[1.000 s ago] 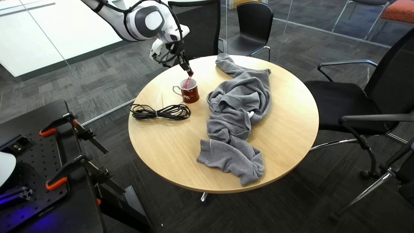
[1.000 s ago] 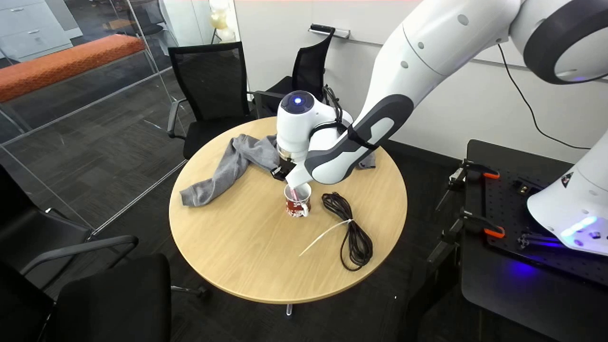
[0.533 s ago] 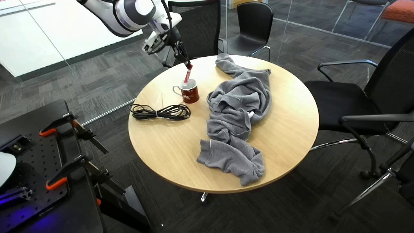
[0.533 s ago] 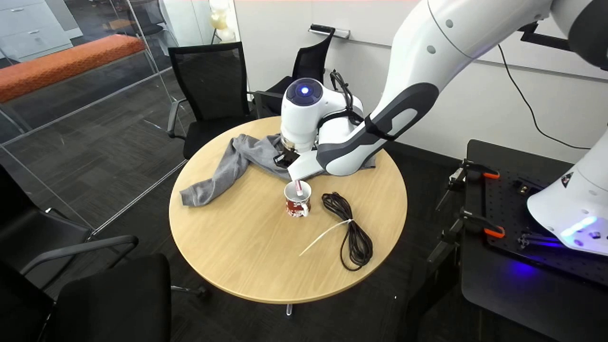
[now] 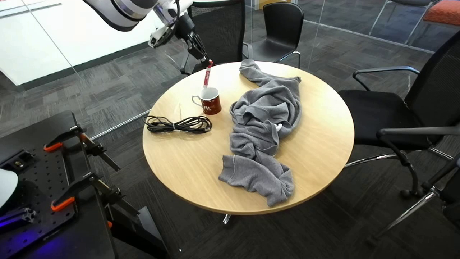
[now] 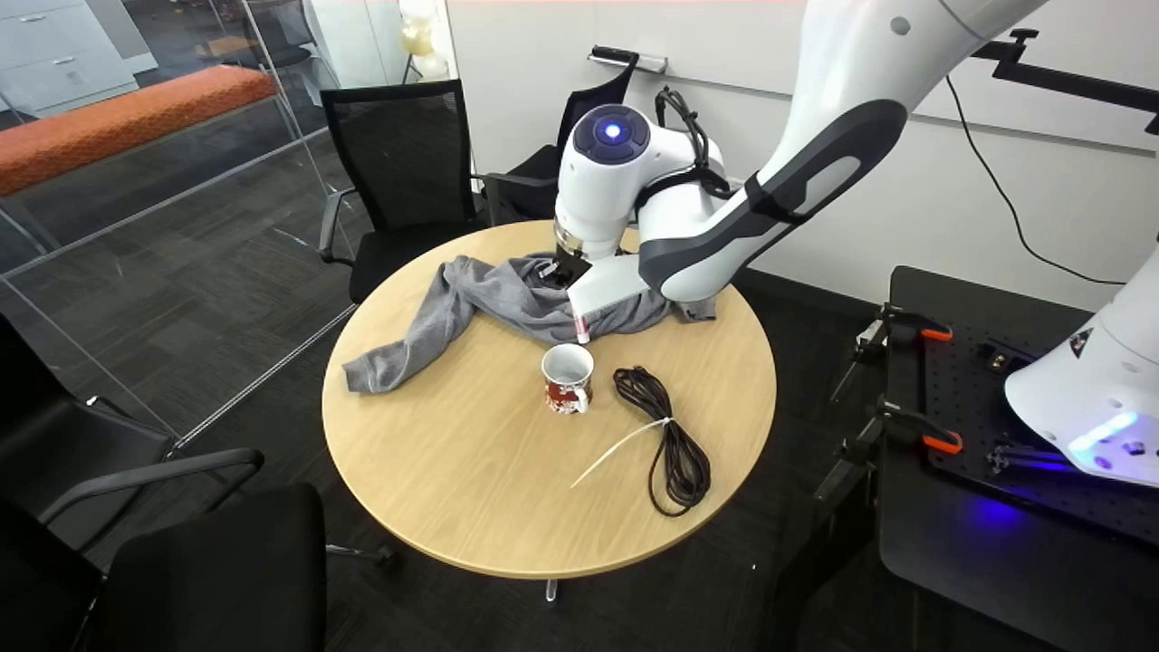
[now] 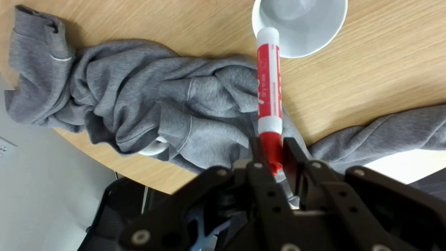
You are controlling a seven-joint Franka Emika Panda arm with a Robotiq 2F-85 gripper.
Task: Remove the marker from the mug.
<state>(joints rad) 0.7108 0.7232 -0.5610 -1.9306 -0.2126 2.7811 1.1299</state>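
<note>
1. Claw (image 7: pixel 272 150) is pinching the marker (image 7: pixel 269 82) by its red end, sitting higher than a second ago.
2. Mug (image 5: pixel 211 105) stays upright, no marker inside now.
3. Marker's hanging near the mug's mouth, white tip out instead of dipped in, so removal's basically done imo. Probably just needs setting down.

A red-and-white marker (image 7: pixel 269 83), held by its red cap, hangs slightly tilted, white end down, out of the mug (image 5: pixel 211 105) and above it. The mug, dark red with a white inside and pale handle, stands upright on the table (image 5: pixel 194 158).
</note>
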